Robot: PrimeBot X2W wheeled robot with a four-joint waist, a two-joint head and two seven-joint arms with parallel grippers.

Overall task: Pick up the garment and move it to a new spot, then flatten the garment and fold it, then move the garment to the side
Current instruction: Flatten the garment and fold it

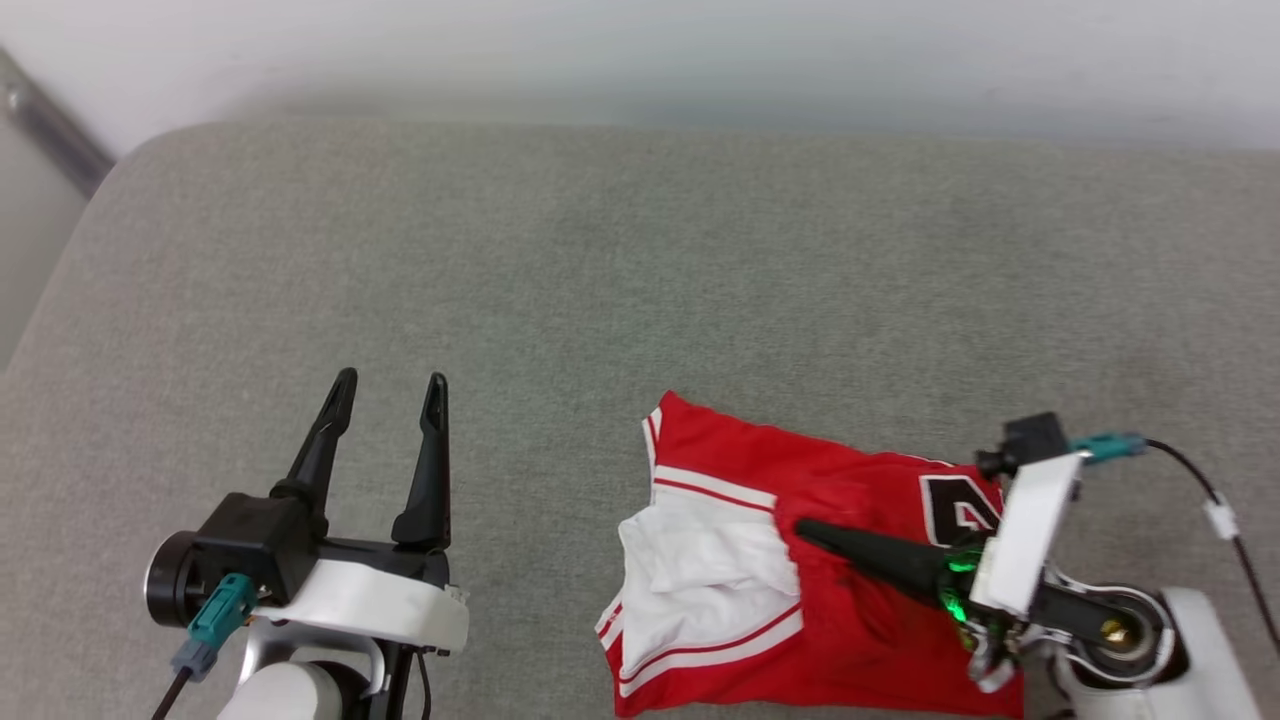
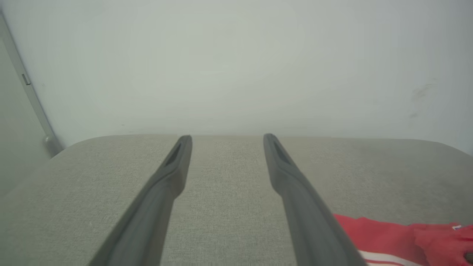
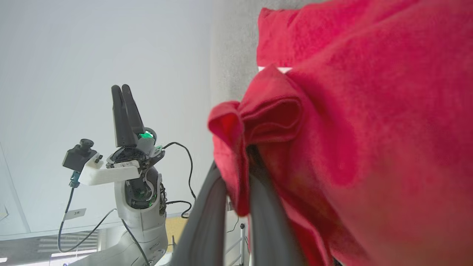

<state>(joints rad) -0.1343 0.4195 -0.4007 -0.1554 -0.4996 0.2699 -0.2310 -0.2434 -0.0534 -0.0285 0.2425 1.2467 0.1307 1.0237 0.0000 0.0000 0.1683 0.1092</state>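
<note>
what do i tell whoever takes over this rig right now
The left gripper is open and holds nothing, over bare grey cushion, to the left of the garment.
The right gripper is shut on a pinch of red fabric near the garment's middle.
The garment lies on the cushion as a compact bundle, white panel on the left.
Done: it looks at least partly folded.
Left: probably tidy the fold, then move it to the side.
</note>
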